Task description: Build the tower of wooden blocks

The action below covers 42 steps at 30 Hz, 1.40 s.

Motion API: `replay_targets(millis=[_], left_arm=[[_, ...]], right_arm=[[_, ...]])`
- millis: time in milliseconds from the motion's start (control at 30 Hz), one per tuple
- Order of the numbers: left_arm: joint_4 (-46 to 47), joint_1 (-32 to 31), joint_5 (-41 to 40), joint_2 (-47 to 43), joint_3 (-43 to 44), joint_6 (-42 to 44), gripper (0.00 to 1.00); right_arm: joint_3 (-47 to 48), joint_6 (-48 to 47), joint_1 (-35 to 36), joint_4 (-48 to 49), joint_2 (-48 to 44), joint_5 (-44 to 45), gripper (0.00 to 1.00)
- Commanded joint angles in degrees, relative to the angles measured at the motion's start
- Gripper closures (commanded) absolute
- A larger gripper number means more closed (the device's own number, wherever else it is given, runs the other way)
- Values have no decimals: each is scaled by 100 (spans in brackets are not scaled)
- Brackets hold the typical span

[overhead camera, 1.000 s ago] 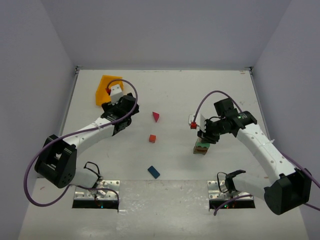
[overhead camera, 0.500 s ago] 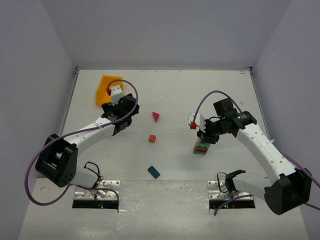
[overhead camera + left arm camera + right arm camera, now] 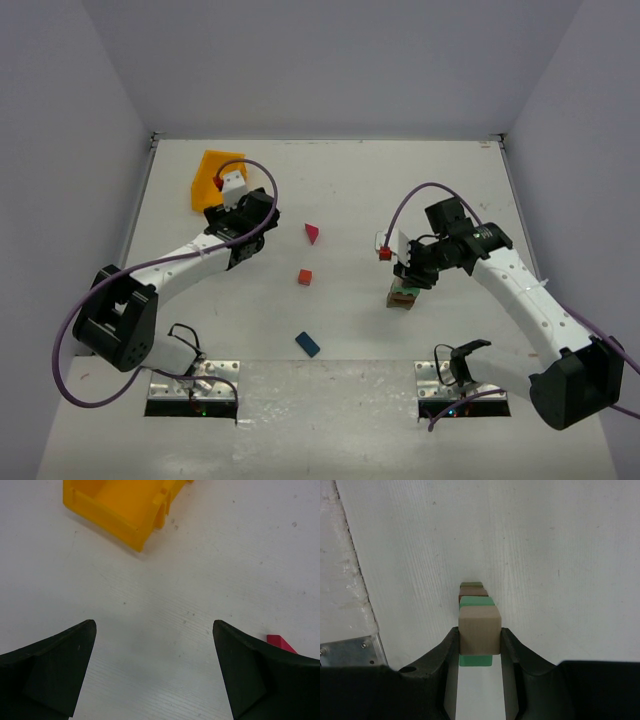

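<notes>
Right fingers (image 3: 512, 647): pinched on the two sides of a cream cube (image 3: 480, 622); the right gripper (image 3: 480, 636) has it clamped.
Hard to tell: the cube sits square over the tower (image 3: 403, 294), but whether it rests on it or hangs just above, I can't say.
Hidden: the cube covers most of the green brick (image 3: 476, 601). Only slivers of the brown and olive pieces below show at its far end.
Axis: the green brick's long side runs up and down the wrist frame, in line with the fingers.
Tower's place: right of centre in the overhead view, mostly under the gripper.
Left fingers (image 3: 55, 667): spread wide, nothing between them; the left gripper (image 3: 154, 652) hangs over bare table (image 3: 210, 570).
Cut off: the yellow bin (image 3: 120, 505) runs off the top edge, and the magenta prism (image 3: 280, 642) peeks out behind the finger on the right of the frame.
Loose, overhead: a red cube (image 3: 304, 277) at centre and a blue brick (image 3: 307, 344) below it, its long axis slanting upper left to lower right.
</notes>
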Motion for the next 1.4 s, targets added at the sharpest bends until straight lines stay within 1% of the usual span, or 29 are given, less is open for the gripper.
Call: replay_targets(millis=[0, 67, 200, 1100, 1300, 1367], left_arm=[[104, 40, -71, 27, 257, 34, 0], [99, 35, -57, 27, 273, 34, 0], [85, 35, -48, 27, 272, 34, 0], [33, 35, -39, 45, 263, 34, 0], [28, 44, -17, 45, 265, 25, 0], [25, 35, -13, 45, 265, 25, 0]], right_arm=[[106, 67, 42, -34, -116, -72, 82], [97, 74, 45, -8, -124, -63, 80], [60, 121, 45, 77, -119, -18, 78], [-123, 215, 38, 303, -223, 44, 76], [-190, 255, 40, 393, -262, 60, 73], [-158, 259, 45, 374, -277, 43, 71]])
